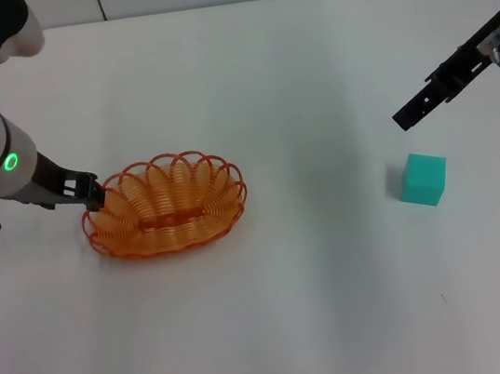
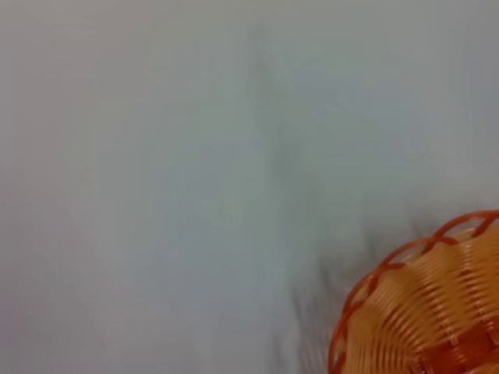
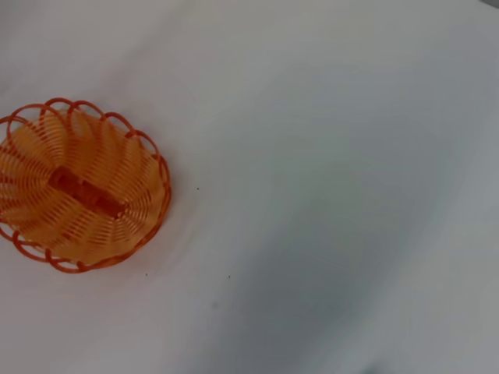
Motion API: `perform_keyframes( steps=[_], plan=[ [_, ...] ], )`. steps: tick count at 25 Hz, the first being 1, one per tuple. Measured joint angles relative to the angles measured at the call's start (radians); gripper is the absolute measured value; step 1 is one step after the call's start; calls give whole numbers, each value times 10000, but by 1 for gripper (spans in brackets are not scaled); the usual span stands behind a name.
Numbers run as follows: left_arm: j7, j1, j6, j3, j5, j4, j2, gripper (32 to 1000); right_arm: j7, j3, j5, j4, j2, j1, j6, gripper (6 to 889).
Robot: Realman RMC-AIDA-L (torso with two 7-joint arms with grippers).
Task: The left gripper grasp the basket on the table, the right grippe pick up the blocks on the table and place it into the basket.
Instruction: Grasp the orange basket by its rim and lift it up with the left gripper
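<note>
One teal cube [image 1: 423, 179] sits at the right of the frame on the worktop [image 1: 325, 307], just below my right jaws [image 1: 402, 119], nearer them than my left jaws [image 1: 93, 193], which are above the orange wire basket [image 1: 166, 206] rim at centre-left; the left jaws are part open, the right open.

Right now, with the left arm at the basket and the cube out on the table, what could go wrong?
1. The left gripper is above only the thin looped rim of the basket, so the light basket might tip or slide.
2. The right gripper hangs behind the cube, not over it; a skewed descent could nudge the cube away.
3. The basket is shallow, so a cube dropped from high up may bounce out.
</note>
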Motion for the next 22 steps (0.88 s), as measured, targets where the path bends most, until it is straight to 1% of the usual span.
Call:
perform_keyframes(
  steps=[4,6,7,9,16,21,22],
  plan=[
    [28,55,306,23,-212,-225,1,520,-2,1,12,5,0,-13,-17,847],
    [38,45,438,47,-230,-422,3,516,-6,5,21,5,1,-10,-17,847],
    [38,45,438,47,-230,-422,3,514,-18,10,26,6,1,-7,-18,847],
    [42,8,692,56,-233,-812,3,510,-57,29,27,22,4,-6,-18,847],
    [54,-19,1307,16,-236,-1558,8,497,-110,55,27,332,16,38,-132,847],
    [108,-40,1467,31,-267,-1725,-9,488,-125,55,27,372,16,61,-153,847],
    [127,-61,1557,74,-396,-1796,-13,486,-125,59,27,373,16,67,-154,847]
  ],
)
